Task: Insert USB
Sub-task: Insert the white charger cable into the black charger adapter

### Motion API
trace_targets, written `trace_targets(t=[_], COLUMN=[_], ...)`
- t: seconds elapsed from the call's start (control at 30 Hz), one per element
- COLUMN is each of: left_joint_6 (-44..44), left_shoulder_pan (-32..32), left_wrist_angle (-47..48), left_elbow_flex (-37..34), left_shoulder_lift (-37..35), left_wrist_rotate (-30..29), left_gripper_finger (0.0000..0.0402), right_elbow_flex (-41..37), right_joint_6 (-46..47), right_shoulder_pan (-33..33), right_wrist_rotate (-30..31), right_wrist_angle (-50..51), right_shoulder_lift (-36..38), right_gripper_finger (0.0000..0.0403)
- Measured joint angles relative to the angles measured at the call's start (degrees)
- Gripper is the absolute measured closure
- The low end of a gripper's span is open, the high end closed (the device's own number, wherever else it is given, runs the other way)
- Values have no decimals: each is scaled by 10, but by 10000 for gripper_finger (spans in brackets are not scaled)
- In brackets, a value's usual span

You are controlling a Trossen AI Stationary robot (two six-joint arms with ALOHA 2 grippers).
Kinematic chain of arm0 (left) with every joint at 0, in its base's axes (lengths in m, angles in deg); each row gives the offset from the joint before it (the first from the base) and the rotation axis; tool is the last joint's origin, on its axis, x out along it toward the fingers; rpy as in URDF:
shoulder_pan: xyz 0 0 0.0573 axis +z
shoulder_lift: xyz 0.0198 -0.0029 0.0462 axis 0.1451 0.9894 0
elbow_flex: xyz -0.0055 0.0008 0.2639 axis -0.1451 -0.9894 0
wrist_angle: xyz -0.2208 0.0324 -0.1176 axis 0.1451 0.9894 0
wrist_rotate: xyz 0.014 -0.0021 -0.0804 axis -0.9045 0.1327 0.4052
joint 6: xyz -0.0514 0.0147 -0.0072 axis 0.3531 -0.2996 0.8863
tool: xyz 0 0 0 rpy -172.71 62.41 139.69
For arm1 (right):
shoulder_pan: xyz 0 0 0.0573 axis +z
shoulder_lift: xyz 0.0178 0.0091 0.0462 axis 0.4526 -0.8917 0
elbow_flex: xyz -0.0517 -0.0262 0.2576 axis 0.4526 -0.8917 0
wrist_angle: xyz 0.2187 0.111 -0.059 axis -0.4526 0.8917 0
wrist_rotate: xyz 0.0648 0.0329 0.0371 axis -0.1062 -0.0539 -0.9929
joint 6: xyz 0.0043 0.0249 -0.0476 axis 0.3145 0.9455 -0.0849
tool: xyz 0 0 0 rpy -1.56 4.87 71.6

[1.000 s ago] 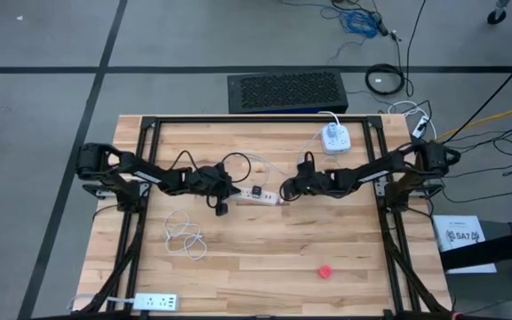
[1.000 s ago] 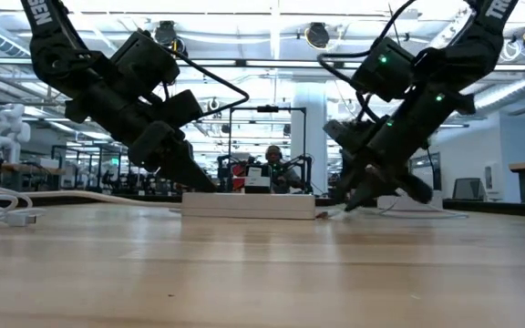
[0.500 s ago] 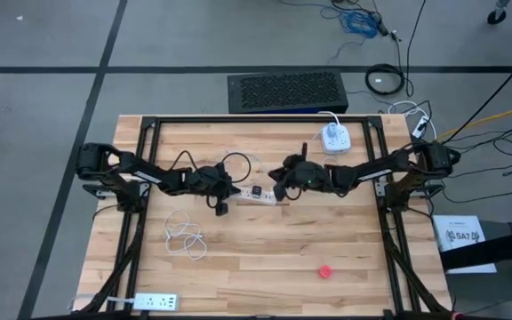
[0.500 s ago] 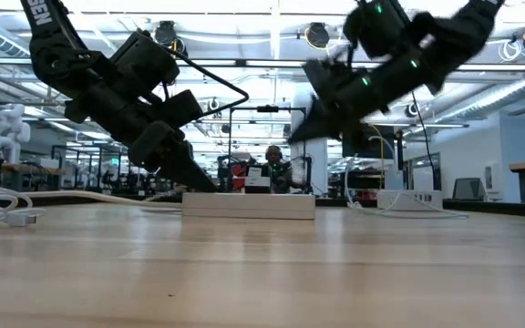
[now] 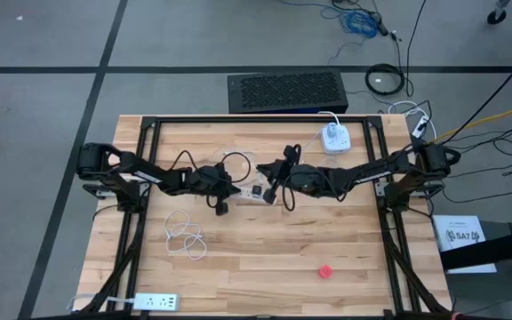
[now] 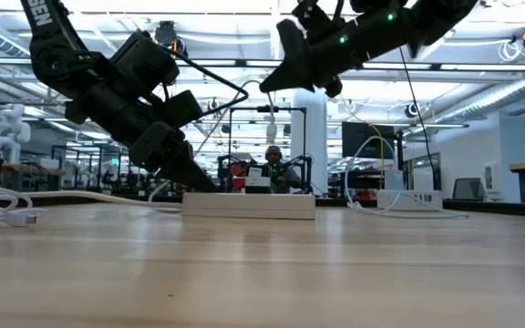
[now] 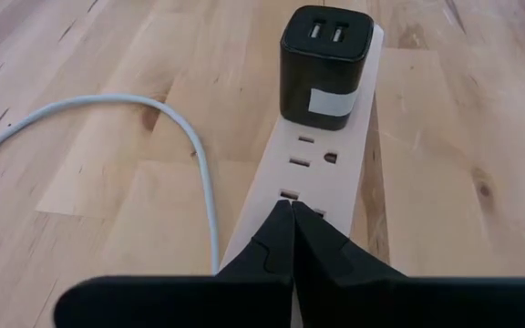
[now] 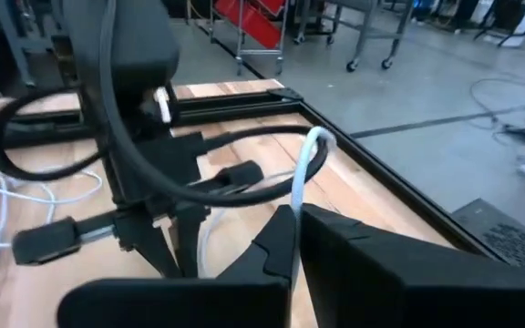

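White power strip (image 7: 322,173) lies flat mid-table — black two-port USB charger (image 7: 324,64) plugged upright into it.

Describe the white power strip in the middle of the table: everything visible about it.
The power strip is a long, flat, white bar, plastic by its look, lying flat on the wooden table. Its top carries a row of outlets. A black two-port USB charger with a pale label is plugged in near the far end. The left tool, shut, presses down on the near end. A white cable curves alongside.

USB plug (image 8: 296,264) hanging in view below right fingers
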Motion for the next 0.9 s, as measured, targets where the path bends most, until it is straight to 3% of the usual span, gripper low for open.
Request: trace_targets(t=[0.3,0.6,0.9], left_joint_6=[14,15,15], left_shoulder_pan=[0,1,1], left_wrist_angle=[-7,-8,-8], left_elbow_flex=[0,0,0], left_shoulder_lift=[0,0,0], left_wrist_rotate=[-4,-12,-12], left_gripper_finger=[401,401,401], right_elbow_flex=[0,0,0], right_joint_6=[-62,-69,-138], right_shoulder_pan=[40,54,53], right_wrist_rotate=[68,80,98], right_wrist_angle=[-90,-99,-142], right_shoulder_lift=[-70,-96,-105], right_gripper_finger=[403,403,403])
